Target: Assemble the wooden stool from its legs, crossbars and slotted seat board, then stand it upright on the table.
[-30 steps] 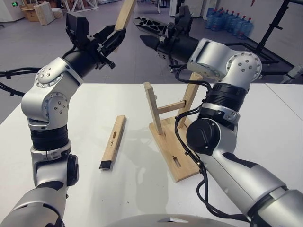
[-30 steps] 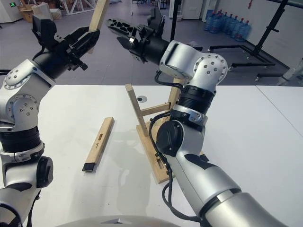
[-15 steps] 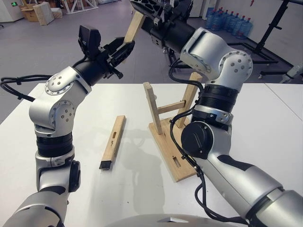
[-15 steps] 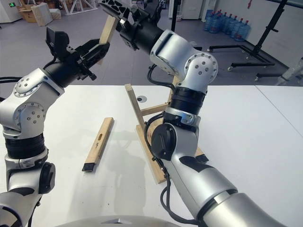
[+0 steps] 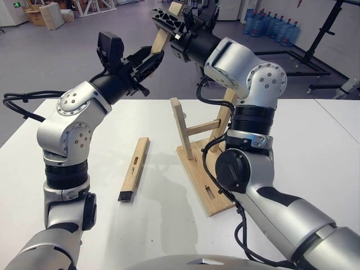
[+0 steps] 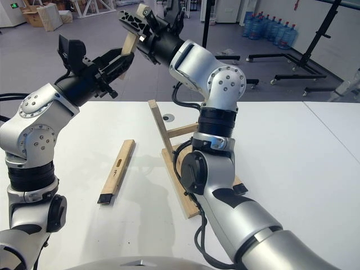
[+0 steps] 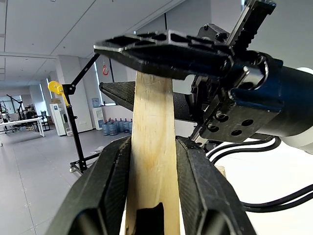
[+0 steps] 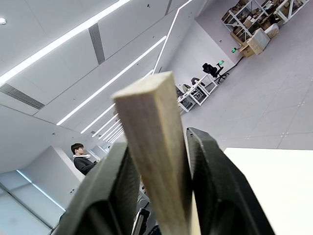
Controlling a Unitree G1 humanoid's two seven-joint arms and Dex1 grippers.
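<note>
The wooden leg looks light and stiff, and it is up in the air well above the table, with the left gripper squeezing its flat sides and the right gripper pinching its top end.

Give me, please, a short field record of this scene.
Left hand: shut on wooden leg, raised above table
Right hand: shut on the same leg's upper end
Seat board: flat on table, fitted legs and crossbar standing up
Loose leg: slotted, black-tipped, lying on the robot's left of the board
</note>
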